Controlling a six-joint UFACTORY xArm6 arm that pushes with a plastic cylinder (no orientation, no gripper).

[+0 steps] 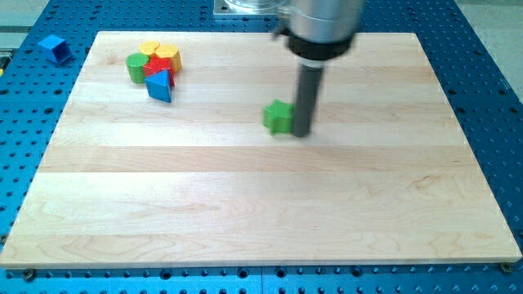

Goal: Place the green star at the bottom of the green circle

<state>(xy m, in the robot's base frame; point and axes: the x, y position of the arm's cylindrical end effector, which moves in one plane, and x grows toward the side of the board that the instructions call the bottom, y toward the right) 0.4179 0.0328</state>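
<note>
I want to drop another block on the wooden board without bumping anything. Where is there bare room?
The board's whole lower half below the green star block and my tip, which is against the star's right side, is bare, as is the right side. Crowded: the top-left corner, where the green circle block, yellow blocks, red block and blue triangular block cluster.
</note>
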